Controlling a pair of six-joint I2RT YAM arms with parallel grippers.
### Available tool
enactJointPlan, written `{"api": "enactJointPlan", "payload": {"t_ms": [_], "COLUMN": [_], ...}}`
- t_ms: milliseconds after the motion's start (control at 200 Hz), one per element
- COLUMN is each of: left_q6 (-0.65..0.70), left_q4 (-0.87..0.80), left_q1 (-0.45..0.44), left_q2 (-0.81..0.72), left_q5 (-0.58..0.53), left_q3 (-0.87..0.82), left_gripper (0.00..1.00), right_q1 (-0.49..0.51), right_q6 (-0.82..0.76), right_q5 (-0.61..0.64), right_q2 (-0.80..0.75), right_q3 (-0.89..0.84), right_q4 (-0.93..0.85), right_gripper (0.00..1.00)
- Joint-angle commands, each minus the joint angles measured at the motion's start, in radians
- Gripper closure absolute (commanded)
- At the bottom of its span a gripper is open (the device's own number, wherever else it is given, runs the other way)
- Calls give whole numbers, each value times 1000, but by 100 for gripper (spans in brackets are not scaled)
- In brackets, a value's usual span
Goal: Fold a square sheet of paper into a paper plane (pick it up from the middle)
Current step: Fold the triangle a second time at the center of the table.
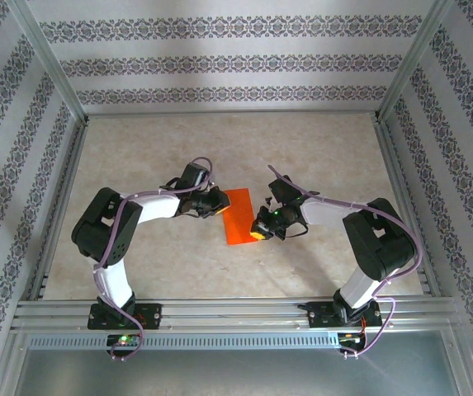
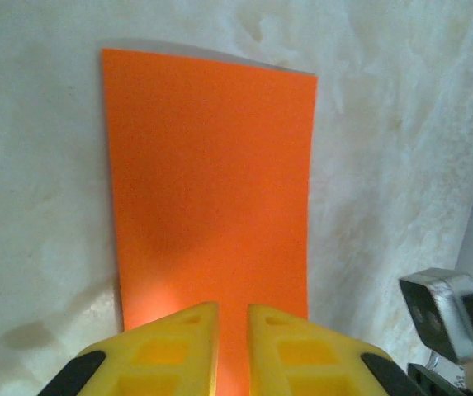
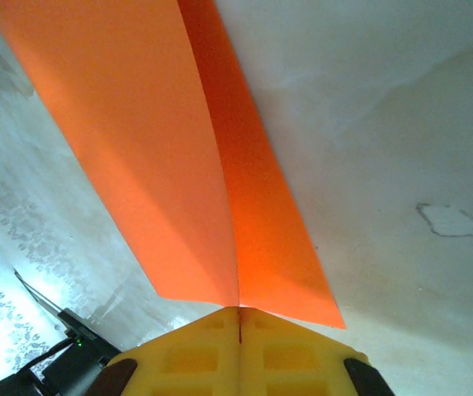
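Observation:
The square sheet of paper (image 1: pixel 238 216) is bright orange-red and folded into a narrow strip on the table between the two arms. My right gripper (image 1: pixel 262 232) is shut on its near end. In the right wrist view the yellow fingertips (image 3: pixel 239 312) meet on the upper layer's corner, and two layers of the paper (image 3: pixel 153 148) spread away from them. My left gripper (image 1: pixel 218 205) is at the strip's left edge. In the left wrist view its yellow jaws (image 2: pixel 232 307) stand a narrow gap apart over the paper (image 2: pixel 211 181), which lies flat and shows through the gap.
The pale marbled table (image 1: pixel 178 148) is ringed by aluminium rails (image 1: pixel 219 309) and patterned walls (image 1: pixel 219 66). A grey metal part of the right arm (image 2: pixel 438 318) sits close to the right of the strip. A thin dark mark (image 3: pixel 451 224) is on the table.

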Motion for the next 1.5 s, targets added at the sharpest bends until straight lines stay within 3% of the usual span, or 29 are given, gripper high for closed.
{"api": "enactJointPlan", "payload": {"t_ms": [0, 630, 1494], "left_q6": [39, 53, 57], "left_q4": [-46, -123, -149], "left_q1": [7, 6, 6], "left_q2": [40, 103, 85], "left_q5": [18, -11, -11], "left_q3": [31, 40, 47], "left_gripper": [84, 87, 88], "right_q1": [0, 28, 70], "right_q6": [-27, -34, -30], "right_q5": [-5, -74, -6], "right_q2": [-8, 67, 245], "right_q3": [25, 93, 225], "right_q4": [-38, 115, 152], "right_gripper": [100, 100, 100]}}
